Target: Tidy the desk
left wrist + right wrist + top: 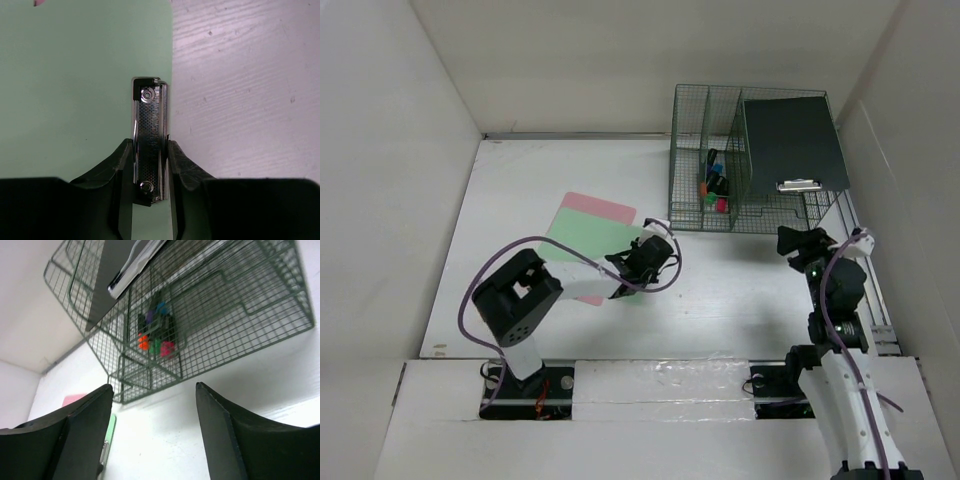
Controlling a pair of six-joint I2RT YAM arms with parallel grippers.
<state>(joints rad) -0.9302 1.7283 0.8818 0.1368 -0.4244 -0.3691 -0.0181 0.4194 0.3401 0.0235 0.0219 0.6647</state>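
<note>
On the white desk (520,190) a green clipboard (585,235) lies over a pink one (600,207). My left gripper (660,245) is at the green clipboard's right edge. In the left wrist view my left gripper (149,165) is shut on the board's chrome clip (148,125), one finger pressed to each side; the green clipboard (65,90) fills the left and the desk (240,75) the right. My right gripper (800,240) is open and empty in front of the green wire rack (720,170), above the desk; it shows spread in the right wrist view (154,387).
The rack (225,315) at the back right holds a dark clipboard (793,145) with a metal clip and several coloured markers (715,185). The markers (155,337) show through its mesh. White walls enclose the desk on three sides.
</note>
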